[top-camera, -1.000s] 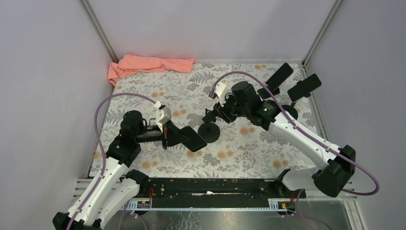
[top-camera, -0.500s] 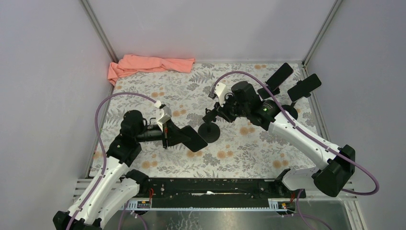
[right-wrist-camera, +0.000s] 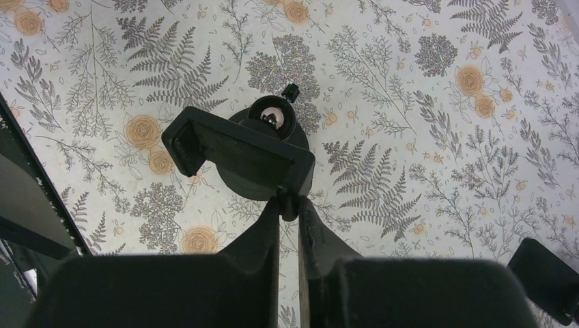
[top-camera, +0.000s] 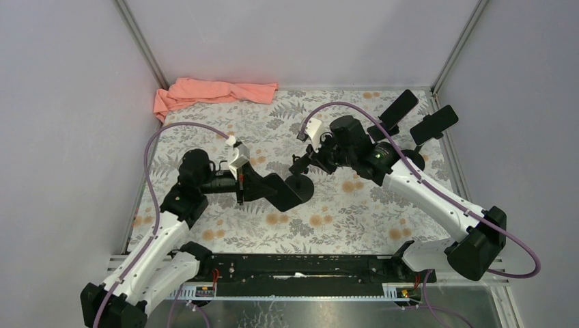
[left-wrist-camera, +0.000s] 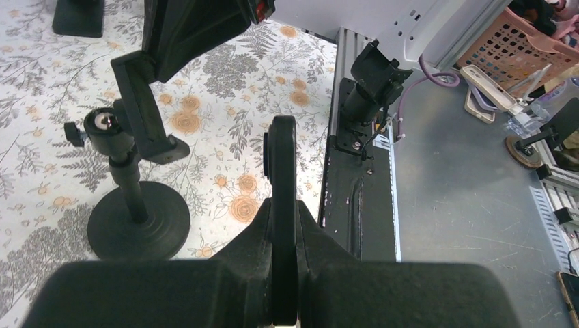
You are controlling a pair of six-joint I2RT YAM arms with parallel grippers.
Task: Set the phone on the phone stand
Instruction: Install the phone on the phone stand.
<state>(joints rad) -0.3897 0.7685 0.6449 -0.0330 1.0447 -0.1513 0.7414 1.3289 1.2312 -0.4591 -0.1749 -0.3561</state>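
My left gripper [top-camera: 254,186] is shut on a black phone [top-camera: 281,191], held edge-on in the left wrist view [left-wrist-camera: 283,205] with its far end close to the stand. The black phone stand [top-camera: 300,186] has a round base [left-wrist-camera: 139,220], a ball joint and a cradle [right-wrist-camera: 239,156]. My right gripper [top-camera: 305,162] is shut on the lower edge of the cradle, its tips [right-wrist-camera: 289,205] pinching a small tab. The phone's lower end overlaps the stand's base in the top view.
A pink cloth [top-camera: 212,92] lies at the back left. Two more black phones on stands [top-camera: 416,119] stand at the back right. The black rail [left-wrist-camera: 358,198] runs along the near table edge. Side walls close in left and right.
My left arm has moved right and a little away from me, carrying the phone up to the stand's base. The right gripper and stand have not moved.
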